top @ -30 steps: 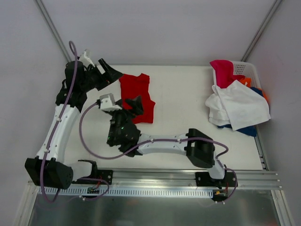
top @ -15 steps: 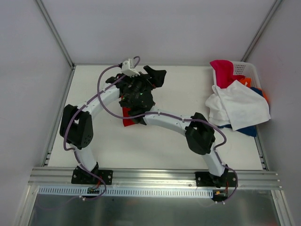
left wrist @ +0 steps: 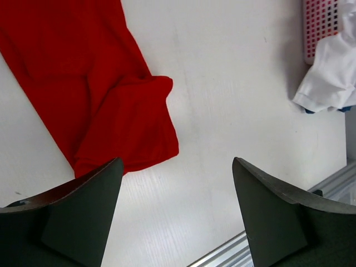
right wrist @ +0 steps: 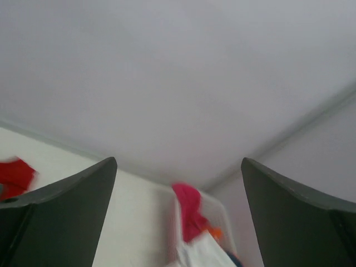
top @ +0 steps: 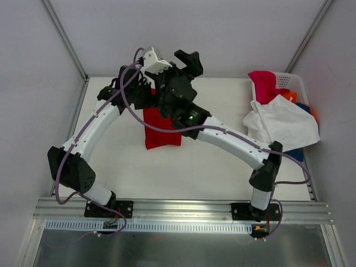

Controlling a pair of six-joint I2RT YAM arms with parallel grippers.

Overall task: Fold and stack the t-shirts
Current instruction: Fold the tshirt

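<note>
On the desk (top: 211, 175) left of centre lies the red t-shirt (left wrist: 94, 94), seemingly part-folded, the left fingers (left wrist: 78, 217) spread wide and empty over it. Farther back the right fingers (right wrist: 67, 211) gape wide, empty, toward the wall; a white t-shirt (top: 286, 125) and a pink t-shirt (top: 264, 82) drape the far-right basket (top: 295, 78).
</note>
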